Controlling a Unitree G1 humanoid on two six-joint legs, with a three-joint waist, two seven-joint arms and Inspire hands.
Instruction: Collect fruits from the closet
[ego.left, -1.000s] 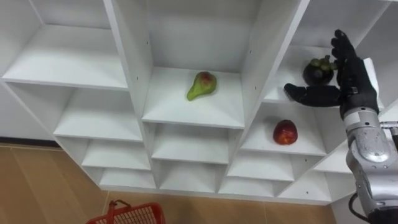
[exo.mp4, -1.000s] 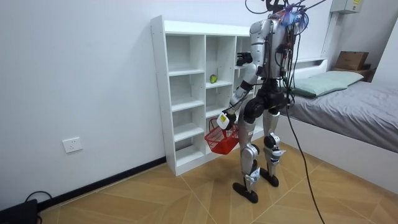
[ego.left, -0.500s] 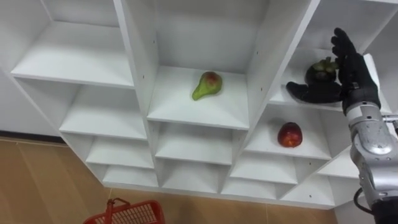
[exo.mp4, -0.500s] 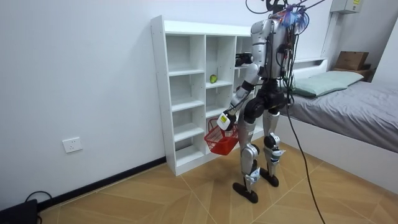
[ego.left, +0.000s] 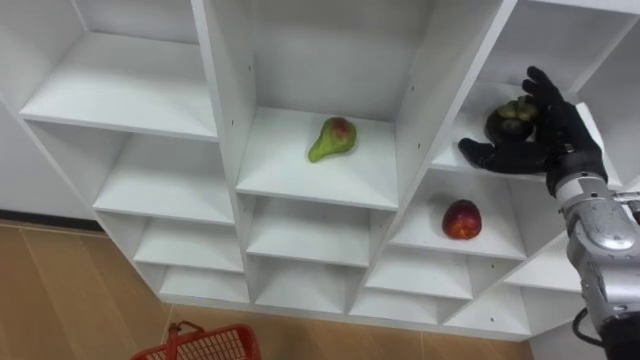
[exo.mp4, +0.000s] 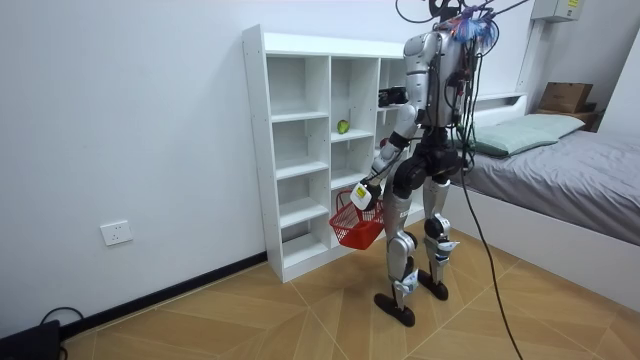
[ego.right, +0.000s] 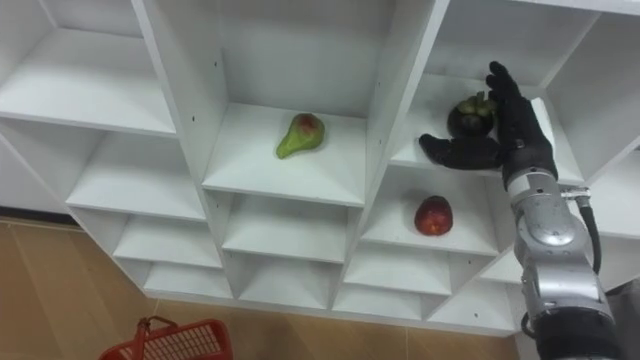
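Note:
A dark mangosteen (ego.left: 506, 119) sits in the upper right compartment of the white closet (ego.left: 224, 120). My right hand (ego.left: 548, 141) is open beside it, straight fingers against its right side and the thumb stretched out just below and in front. A green-red pear (ego.left: 331, 138) lies in the middle compartment. One shelf below the mangosteen rests a red apple (ego.left: 461, 219). My left hand (exo.mp4: 362, 193) hangs low at my side, shut on the handle of a red basket (exo.mp4: 355, 224), whose rim (ego.left: 200, 346) shows at the bottom of the left eye view.
I stand facing the closet's right columns (exo.mp4: 345, 110). The other compartments (ego.left: 120, 85) hold nothing. A bed (exo.mp4: 560, 165) stands behind me at the room view's right. Wood floor (ego.left: 60, 300) lies below the closet.
My right hand has reached slightly deeper into the compartment and lowered beside the mangosteen. The eye view has shifted a little; the fruits have not moved.

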